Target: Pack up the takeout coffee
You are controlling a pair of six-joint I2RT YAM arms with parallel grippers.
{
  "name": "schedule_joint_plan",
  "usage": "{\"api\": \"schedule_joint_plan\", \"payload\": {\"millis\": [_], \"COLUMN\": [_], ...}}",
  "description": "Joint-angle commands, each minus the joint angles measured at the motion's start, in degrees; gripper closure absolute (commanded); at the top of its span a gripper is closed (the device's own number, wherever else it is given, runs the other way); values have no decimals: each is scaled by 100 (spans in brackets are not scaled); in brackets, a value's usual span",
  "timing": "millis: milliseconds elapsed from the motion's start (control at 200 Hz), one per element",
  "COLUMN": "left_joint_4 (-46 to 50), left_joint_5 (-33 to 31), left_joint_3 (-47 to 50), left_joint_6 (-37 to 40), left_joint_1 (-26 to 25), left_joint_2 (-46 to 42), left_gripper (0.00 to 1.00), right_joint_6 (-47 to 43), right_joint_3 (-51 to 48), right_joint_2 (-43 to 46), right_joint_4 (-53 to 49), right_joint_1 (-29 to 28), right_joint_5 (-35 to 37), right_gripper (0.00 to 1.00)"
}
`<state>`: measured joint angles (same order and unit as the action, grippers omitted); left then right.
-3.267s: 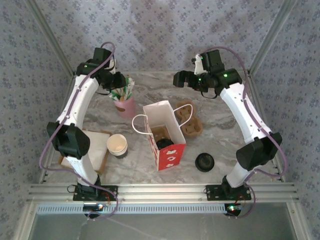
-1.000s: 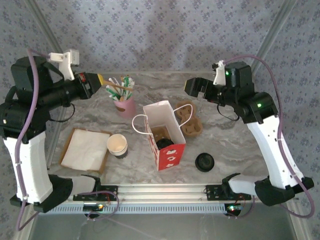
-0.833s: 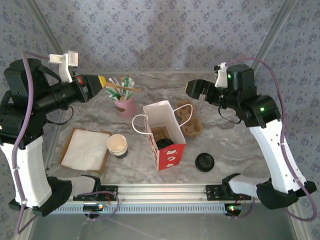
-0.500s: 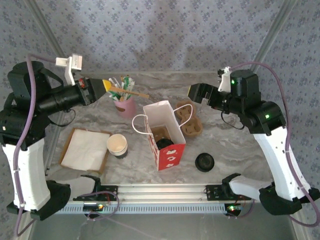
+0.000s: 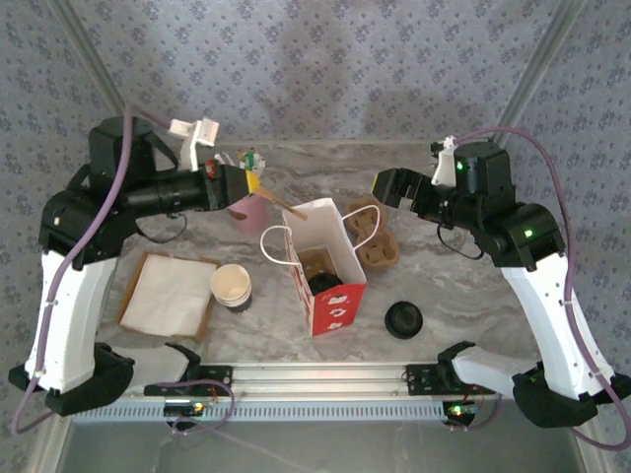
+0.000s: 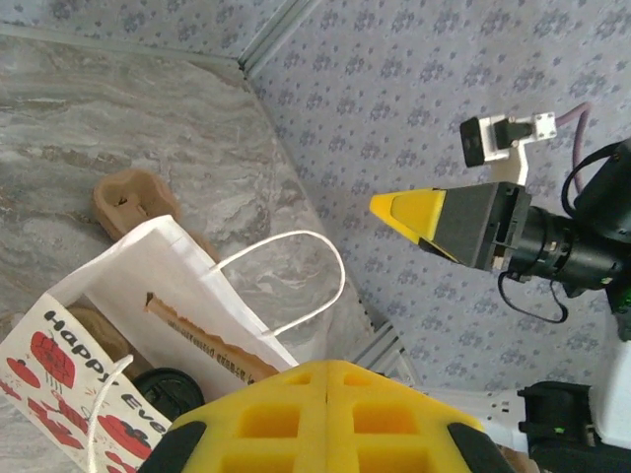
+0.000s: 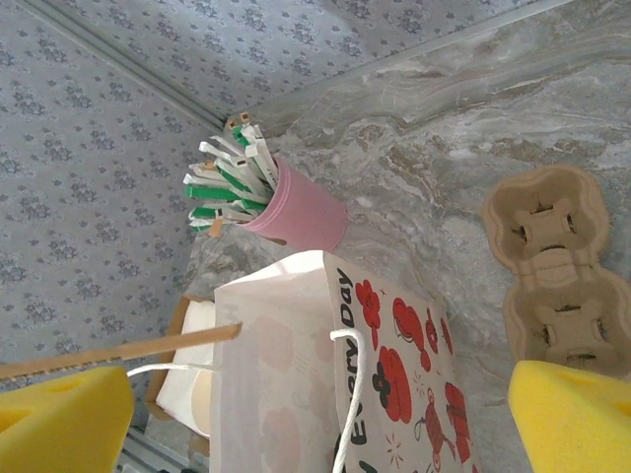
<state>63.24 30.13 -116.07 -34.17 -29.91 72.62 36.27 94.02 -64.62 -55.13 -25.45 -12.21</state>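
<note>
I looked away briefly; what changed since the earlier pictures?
The left gripper lifted a wooden stir stick from the pink cup and carried it right, toward the paper bag opening. The bag, coffee cup, lid and carrier stayed put.

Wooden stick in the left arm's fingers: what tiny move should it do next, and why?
Probably lower the wooden stir stick tip-first into the paper bag. The left gripper is shut on one end, and the other end hangs right at the bag's open top, not yet inside.
</note>
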Motion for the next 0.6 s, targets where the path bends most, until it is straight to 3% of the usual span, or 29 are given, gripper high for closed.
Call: {"api": "schedule_joint_plan", "payload": {"millis": [0,340,595], "left_joint_4": [139,1469,3290], "left_joint_5": [-575,-2804,-4110], "left_joint_3": [-91,-1285,-3689], "left_joint_6": [175,677,930], "left_joint_1": [-358,-1471,-2258], "left_joint_2": [284,1708,3538], "left_gripper": [100,100,100], "right_joint_6": [31,-222,-392], "right_joint_3": [-63,-136,-234], "right_joint_2": [56,50,28], "right_joint_4": [-143,-309,-376], "right_joint_1": [-39,-3,125], "right_joint_5": [-27,-38,-89], "right_gripper": [0,0,0]}}
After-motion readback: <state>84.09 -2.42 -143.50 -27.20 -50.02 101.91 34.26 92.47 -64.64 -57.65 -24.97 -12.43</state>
